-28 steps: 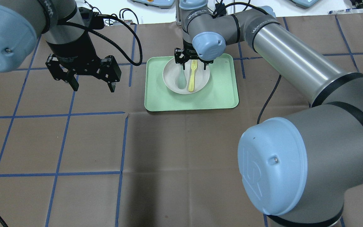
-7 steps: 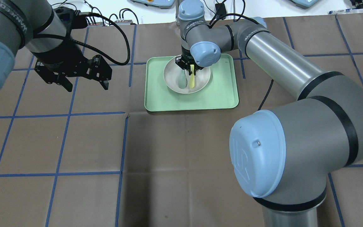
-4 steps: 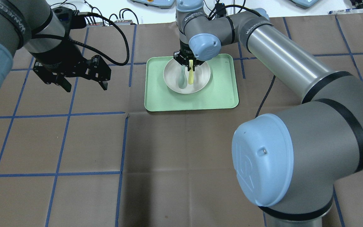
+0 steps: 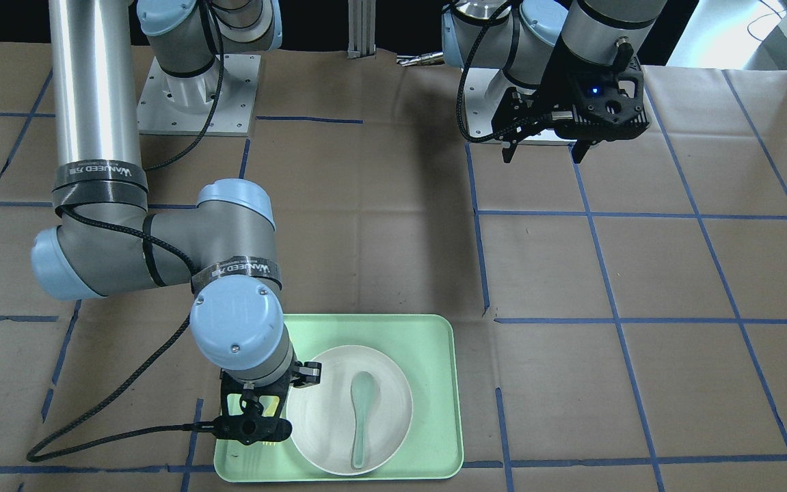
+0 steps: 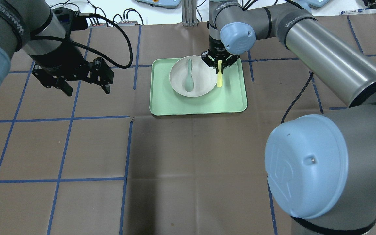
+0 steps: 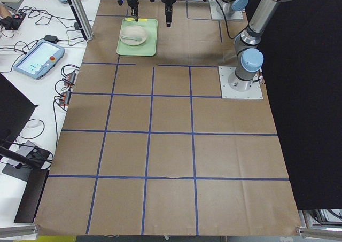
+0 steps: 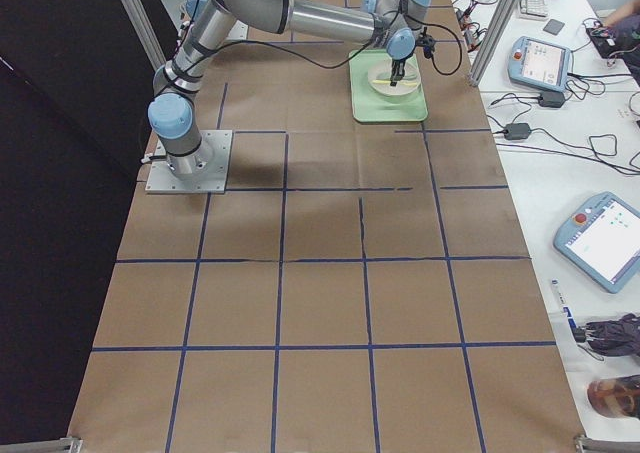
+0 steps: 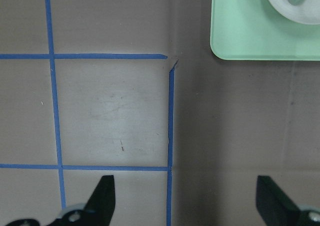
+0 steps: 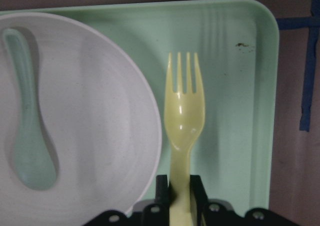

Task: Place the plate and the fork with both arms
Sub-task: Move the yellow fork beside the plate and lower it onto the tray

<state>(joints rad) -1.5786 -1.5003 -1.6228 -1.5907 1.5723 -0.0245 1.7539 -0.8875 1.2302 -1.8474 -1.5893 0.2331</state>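
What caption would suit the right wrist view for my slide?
The right hand grips the yellow fork by its handle over the green tray, beside the plate holding a spoon.

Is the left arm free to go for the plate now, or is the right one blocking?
Probably yes. The left gripper hangs open to one side of the tray, and the plate shows a bare rim on that side. The right gripper, shut on the fork, is at its opposite edge.

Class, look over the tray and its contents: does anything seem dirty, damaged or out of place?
A small dark smudge marks the tray near the corner past the fork. A spoon lies in the plate. Nothing else stands out.
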